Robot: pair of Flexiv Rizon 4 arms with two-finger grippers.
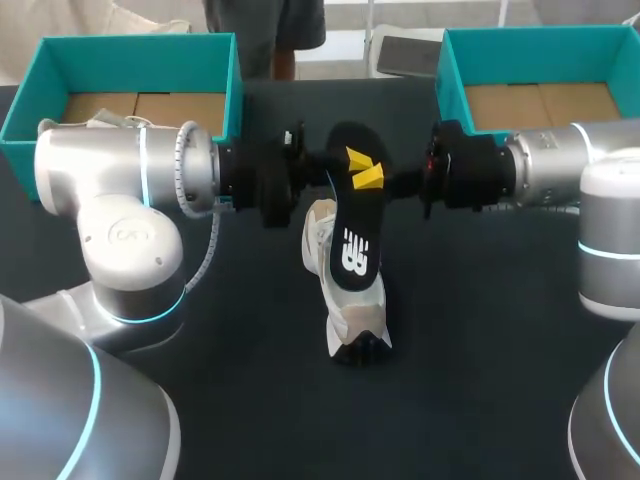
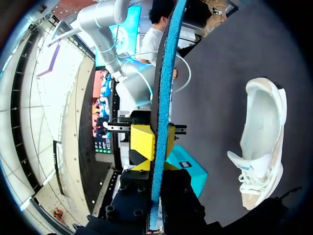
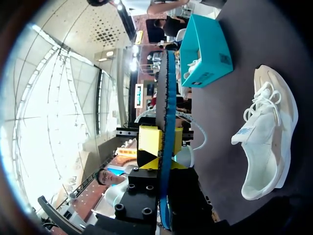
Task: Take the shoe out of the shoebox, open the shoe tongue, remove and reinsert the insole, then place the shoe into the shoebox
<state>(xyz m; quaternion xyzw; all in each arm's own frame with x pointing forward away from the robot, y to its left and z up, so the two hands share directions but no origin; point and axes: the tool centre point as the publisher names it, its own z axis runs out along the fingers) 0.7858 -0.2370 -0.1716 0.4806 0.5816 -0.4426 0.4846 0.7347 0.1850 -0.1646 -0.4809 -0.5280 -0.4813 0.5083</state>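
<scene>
A black insole [image 1: 352,240] with a white logo hangs in the air over the table's middle, its underside blue [image 2: 161,98]. My left gripper [image 2: 155,142] comes in from the left and is shut on the insole's far end. My right gripper [image 3: 165,142] comes in from the right and is shut on the same end [image 3: 166,88], facing the left one. Their yellow tips [image 1: 365,170] meet there. Below the insole, the white shoe [image 1: 345,300] lies on the dark table with its opening visible [image 2: 261,122]; no gripper touches it [image 3: 269,132].
Two open teal shoeboxes stand along the table's back edge, one behind my left arm [image 1: 30,105] and one behind my right arm [image 1: 448,80]. The dark tabletop [image 1: 480,330] lies bare around the shoe.
</scene>
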